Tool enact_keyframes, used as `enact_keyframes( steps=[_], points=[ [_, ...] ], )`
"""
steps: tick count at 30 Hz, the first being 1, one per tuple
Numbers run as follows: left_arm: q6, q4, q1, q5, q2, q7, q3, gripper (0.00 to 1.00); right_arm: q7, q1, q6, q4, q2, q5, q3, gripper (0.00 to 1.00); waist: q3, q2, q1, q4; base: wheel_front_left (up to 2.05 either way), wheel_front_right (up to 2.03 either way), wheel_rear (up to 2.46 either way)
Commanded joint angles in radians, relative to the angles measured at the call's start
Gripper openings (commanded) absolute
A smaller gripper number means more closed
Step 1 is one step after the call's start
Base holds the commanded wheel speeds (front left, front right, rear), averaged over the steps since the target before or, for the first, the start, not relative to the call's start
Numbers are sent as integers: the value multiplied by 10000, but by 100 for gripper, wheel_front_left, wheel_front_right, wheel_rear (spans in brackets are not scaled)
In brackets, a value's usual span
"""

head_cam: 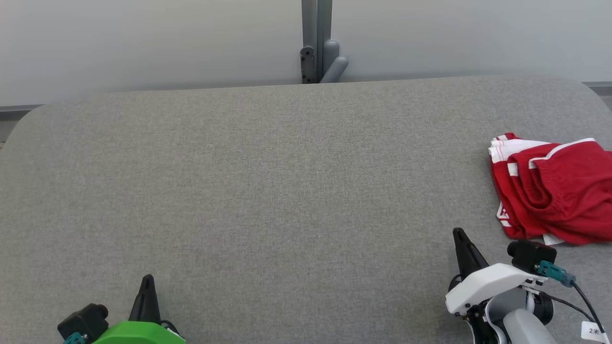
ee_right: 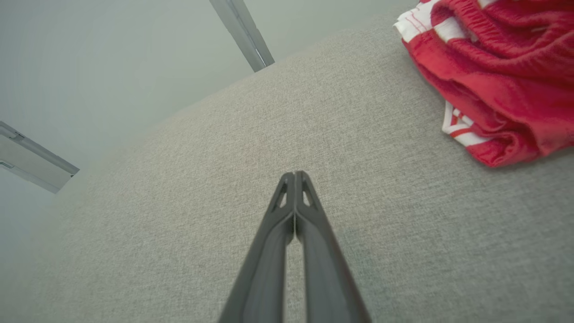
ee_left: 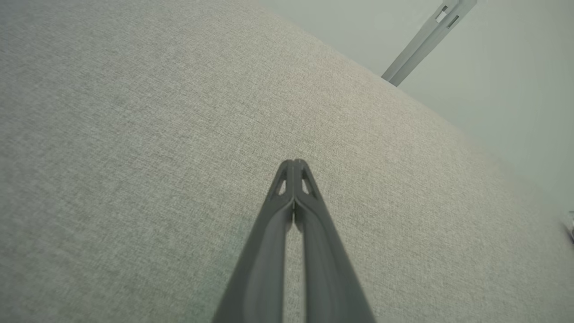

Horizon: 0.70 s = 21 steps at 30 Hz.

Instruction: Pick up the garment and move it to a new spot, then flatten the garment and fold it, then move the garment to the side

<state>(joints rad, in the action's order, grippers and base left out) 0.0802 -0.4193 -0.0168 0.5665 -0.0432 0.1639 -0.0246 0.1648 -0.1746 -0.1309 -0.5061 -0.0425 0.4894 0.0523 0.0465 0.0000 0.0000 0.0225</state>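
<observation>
Your left claw sat at the lower left of the head view. It was shut tight, with nothing in it. In the left wrist view its two dark fingers came up from the bottom edge and met at the tips, over bare grey cloth.

The big grey padded table spread across the middle of the head view, with round corners at the back. A grey post stood at the top middle, against the pale wall.

Your right claw sat at the lower right of the head view, on a white arm part. It was shut tight too, and it held nothing. In the right wrist view its fingers pressed together at the tips, over the grey cloth.

The garment was red with white stripes. It lay in a folded stack on the table, at the right edge of the head view. It was up and to the right of your right claw, near it but not touching. In the right wrist view it showed in the upper right corner.
</observation>
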Motion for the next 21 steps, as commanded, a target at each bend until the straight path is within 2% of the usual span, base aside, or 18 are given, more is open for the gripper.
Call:
enact_keyframes(
  steps=[1,21],
  points=[
    [61,227,-297,406,-37,-74,-54,0,-93,-88,1,259,-28,441,-81,0,-6,0,0,-3,0,0,0],
    [191,654,-510,3193,-54,-832,-305,0,-843,114,1,921,-48,3439,-518,0,-89,0,0,-46,0,0,0]
  ],
)
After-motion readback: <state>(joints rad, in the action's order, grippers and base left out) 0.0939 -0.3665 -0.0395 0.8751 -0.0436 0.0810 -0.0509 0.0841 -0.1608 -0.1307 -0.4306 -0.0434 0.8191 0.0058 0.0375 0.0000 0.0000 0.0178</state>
